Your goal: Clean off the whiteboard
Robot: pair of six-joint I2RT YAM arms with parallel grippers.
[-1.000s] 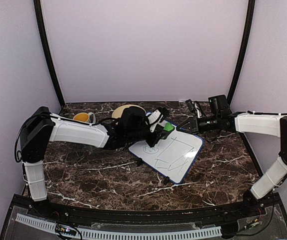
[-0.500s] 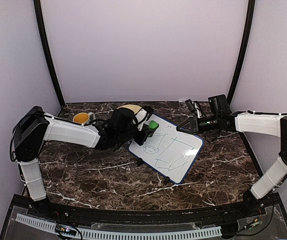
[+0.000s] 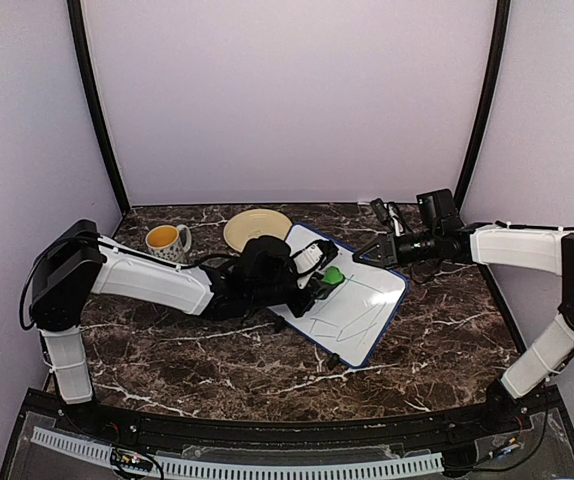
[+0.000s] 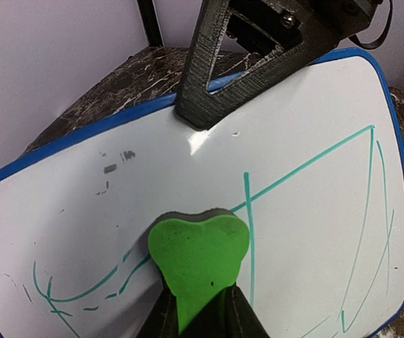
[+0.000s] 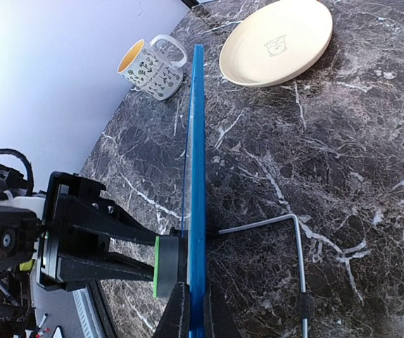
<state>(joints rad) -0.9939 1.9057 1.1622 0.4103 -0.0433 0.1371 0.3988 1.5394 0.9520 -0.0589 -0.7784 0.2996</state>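
Observation:
The whiteboard (image 3: 365,300), white with a blue frame and thin green line sketches, lies tilted on the marble table. My left gripper (image 3: 324,279) is shut on a green heart-shaped eraser (image 3: 334,274) and presses it flat on the board's middle. In the left wrist view the eraser (image 4: 198,252) sits on a green line of the board (image 4: 314,197), with faint broken curve marks to its left. My right gripper (image 3: 377,252) is shut on the board's far edge; in the right wrist view its jaws stand closed around the blue frame (image 5: 198,162).
A yellow-lined patterned mug (image 3: 167,240) and a round yellow plate (image 3: 257,228) stand behind the left arm, also in the right wrist view as the mug (image 5: 149,65) and the plate (image 5: 276,41). A bent metal wire (image 5: 297,243) stand props up the board from behind.
My left gripper swept the eraser to the board's far left corner, then back right and nearer to its middle. The round sketch at the board's left no longer shows. The right arm has not moved.

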